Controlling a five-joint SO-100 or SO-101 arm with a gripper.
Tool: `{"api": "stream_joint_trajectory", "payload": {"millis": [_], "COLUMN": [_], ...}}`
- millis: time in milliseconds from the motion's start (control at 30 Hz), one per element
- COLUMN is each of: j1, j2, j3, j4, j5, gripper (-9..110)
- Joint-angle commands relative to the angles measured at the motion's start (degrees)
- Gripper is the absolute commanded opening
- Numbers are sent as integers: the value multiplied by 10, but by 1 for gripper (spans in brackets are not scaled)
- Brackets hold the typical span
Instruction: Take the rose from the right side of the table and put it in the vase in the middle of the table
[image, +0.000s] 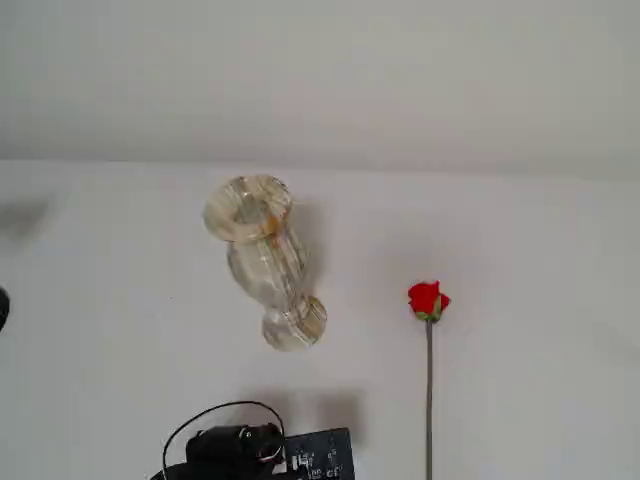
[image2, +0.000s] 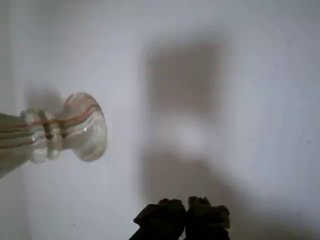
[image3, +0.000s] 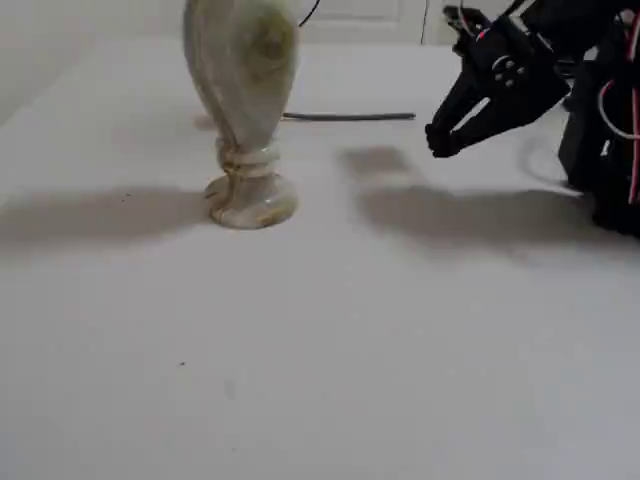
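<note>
The cream marbled vase stands upright mid-table; it also shows in a fixed view and at the left of the wrist view. The rose lies flat on the white table to the vase's right, its red bloom on a long stem. In a fixed view only the stem shows, behind the vase. My gripper hangs above the table to the right of the vase, shut and empty; its fingertips touch at the bottom of the wrist view.
The arm's wrist with black motor and cable sits at the bottom edge of a fixed view. A white wall rises behind the table. The arm's body and wires fill the right edge of a fixed view.
</note>
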Motion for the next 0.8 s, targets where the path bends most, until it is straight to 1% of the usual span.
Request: {"api": "stream_joint_trajectory", "payload": {"millis": [0,767], "j1": [-8,-4], "j2": [6,6], "j3": [-4,-4], "j4": [-10,-10], "j5": [-17,-14], "gripper": [0,0]}}
